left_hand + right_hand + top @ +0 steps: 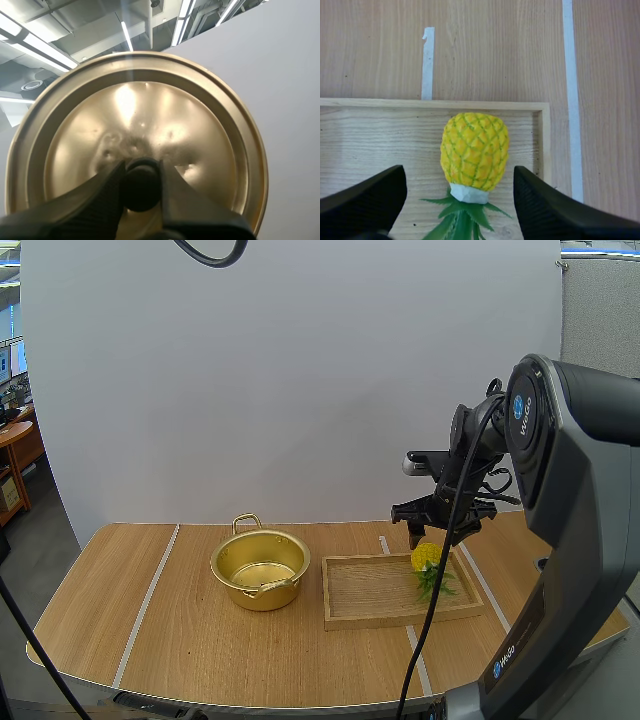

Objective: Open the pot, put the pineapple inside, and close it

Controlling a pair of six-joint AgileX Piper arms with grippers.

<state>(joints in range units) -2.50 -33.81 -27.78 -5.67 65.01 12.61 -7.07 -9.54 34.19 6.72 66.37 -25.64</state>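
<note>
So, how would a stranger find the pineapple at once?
On the wooden table, right of the open golden pot, lies a flat wooden tray. At its far right corner lies the pineapple: small, yellow, with green leaves, the only thing in the tray.

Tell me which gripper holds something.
The left gripper: it pinches the gold lid by its black knob. The right gripper hangs open above the pineapple in the wooden tray.

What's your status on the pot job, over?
Left gripper shut on knob of lid, lid held aloft. Right gripper open over pineapple in tray. Pot open on table; nothing seen between it and tray.
</note>
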